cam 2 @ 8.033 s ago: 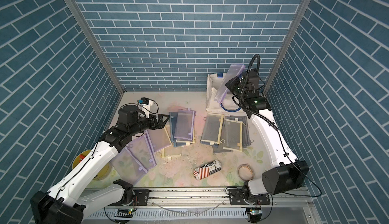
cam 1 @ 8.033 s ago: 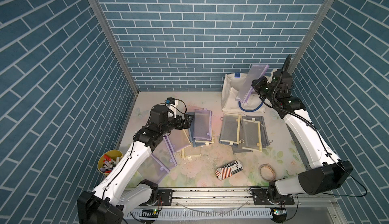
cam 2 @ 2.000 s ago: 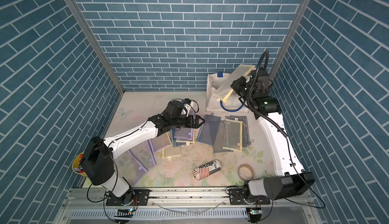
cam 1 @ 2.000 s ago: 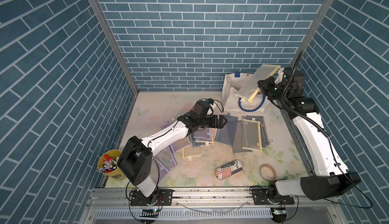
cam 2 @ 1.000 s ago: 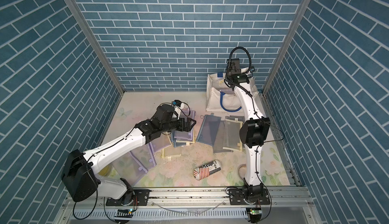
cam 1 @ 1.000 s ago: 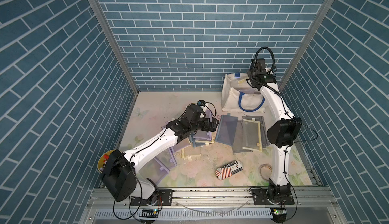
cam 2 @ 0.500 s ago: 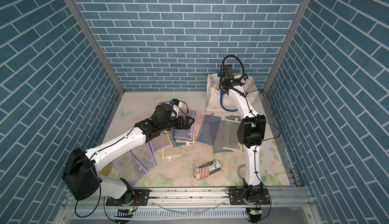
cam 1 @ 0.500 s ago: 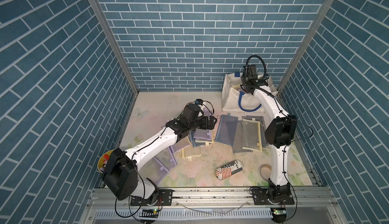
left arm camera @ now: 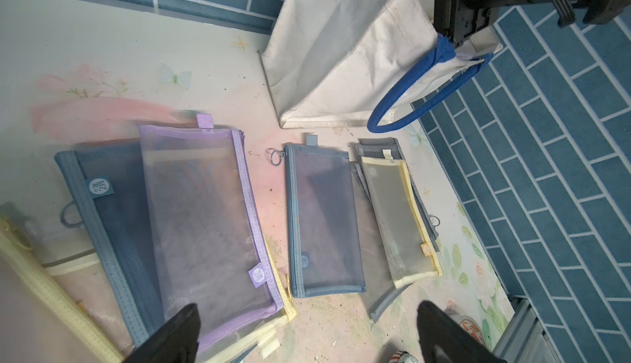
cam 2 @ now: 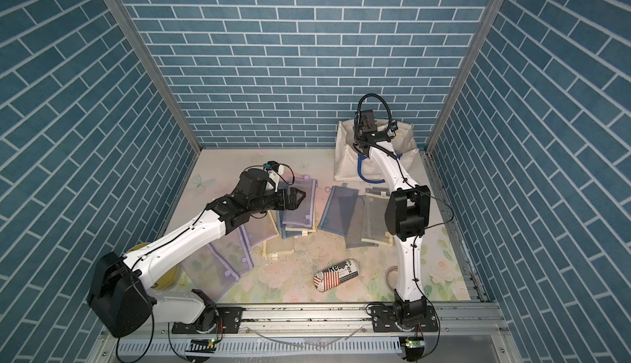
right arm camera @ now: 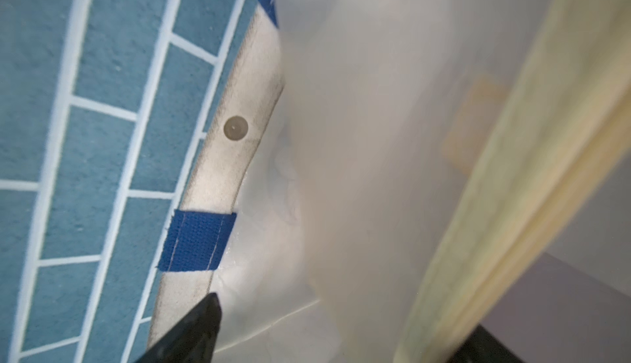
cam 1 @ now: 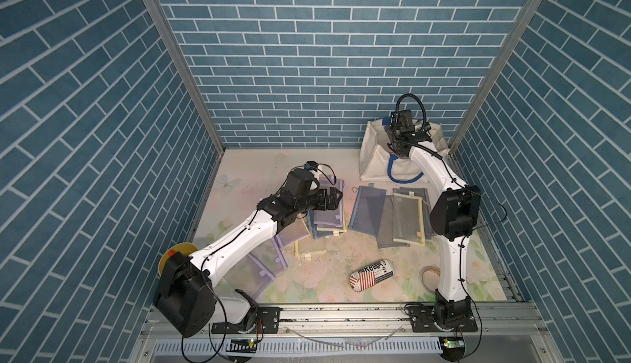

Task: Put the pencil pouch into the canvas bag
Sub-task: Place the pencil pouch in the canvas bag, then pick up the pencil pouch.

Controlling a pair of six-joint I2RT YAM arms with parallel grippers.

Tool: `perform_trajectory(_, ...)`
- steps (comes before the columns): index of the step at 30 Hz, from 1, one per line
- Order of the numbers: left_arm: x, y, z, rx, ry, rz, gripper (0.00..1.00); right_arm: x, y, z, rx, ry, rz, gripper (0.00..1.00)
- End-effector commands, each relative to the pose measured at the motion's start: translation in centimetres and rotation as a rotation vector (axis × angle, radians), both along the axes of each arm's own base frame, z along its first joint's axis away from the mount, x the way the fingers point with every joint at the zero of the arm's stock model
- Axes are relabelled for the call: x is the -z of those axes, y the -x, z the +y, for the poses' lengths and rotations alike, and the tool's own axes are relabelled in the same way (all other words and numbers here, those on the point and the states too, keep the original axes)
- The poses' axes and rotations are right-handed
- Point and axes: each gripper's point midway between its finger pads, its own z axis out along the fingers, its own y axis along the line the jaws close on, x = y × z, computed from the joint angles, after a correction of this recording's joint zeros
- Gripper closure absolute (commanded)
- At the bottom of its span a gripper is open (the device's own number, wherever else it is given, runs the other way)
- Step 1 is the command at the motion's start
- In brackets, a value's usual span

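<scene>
Right claw [right arm camera: 345, 313] has been swung into the canvas bag [cam 1: 372, 160] at the tabletop's [cam 1: 259, 166] far right corner and spread wide. Yellow-edged pouch [right arm camera: 512, 173] is let go, loose in the bag mouth. Left claw [cam 1: 337, 196] is wide open and empty over spare pouches [left arm camera: 211, 214]. Pouch is judged light and floppy; zipper edge is best pinched.

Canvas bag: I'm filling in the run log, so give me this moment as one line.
right gripper: open, inside canvas bag | pencil pouch: yellow-edged, at bag mouth | left gripper: open, above purple pouch

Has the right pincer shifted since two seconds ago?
Yes. In a top view, the right pincer has swung leftward, from the canvas bag's right edge to over the middle of its open mouth.
</scene>
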Motion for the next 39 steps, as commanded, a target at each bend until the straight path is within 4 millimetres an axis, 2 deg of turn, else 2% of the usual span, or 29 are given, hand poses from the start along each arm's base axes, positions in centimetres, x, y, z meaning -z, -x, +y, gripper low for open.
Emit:
perform_trajectory(1, 1.5, 0.9, 1.3, 0.006, -0.018, 0.061, 0.01, -5.2, 2.1, -0.2, -0.096, 0.057, -0.032, 0.01)
perform_trajectory(6, 1.4, 0.3, 1.7, 0.029, -0.015, 0.076, 0.01, -6.4, 3.0, 1.1, -0.258, 0.102, 0.003, 0.01)
perform_trajectory(12, 1.5, -1.2, 1.7, 0.024, 0.004, 0.113, 0.01, -7.7, 4.5, 1.5, -0.414, 0.218, 0.03, 0.02)
perform_trajectory(18, 2.9, -2.4, 1.7, 0.009, -0.019, 0.152, 0.01, -8.1, 5.5, 1.8, -0.533, 0.229, 0.026, 0.02)
perform_trajectory(21, 3.2, -3.2, 1.6, -0.006, -0.034, 0.162, 0.01, -8.9, 5.7, 3.3, -0.657, 0.227, -0.004, 0.04)
perform_trajectory(24, 3.9, -4.3, 1.8, -0.041, 0.032, 0.201, 0.01, -8.9, 7.5, 5.7, -0.83, 0.218, 0.008, 0.07)
perform_trajectory(27, 5.8, -5.4, 2.4, -0.081, 0.134, 0.294, 0.02, -6.9, 10.4, 8.3, -0.997, 0.18, 0.051, 0.09)
perform_trajectory(32, 8.5, -5.9, 4.4, -0.137, 0.016, 0.318, 0.04, -1.6, 15.4, 12.9, -1.189, 0.054, 0.122, 0.09)
perform_trajectory(35, 10.1, -6.2, 5.1, -0.151, -0.015, 0.355, 0.08, 2.2, 16.9, 15.4, -1.247, -0.042, 0.176, 0.13)
perform_trajectory(39, 11.5, -6.3, 5.0, -0.152, -0.031, 0.387, 0.16, 5.4, 17.4, 17.8, -1.276, -0.155, 0.233, 0.16)
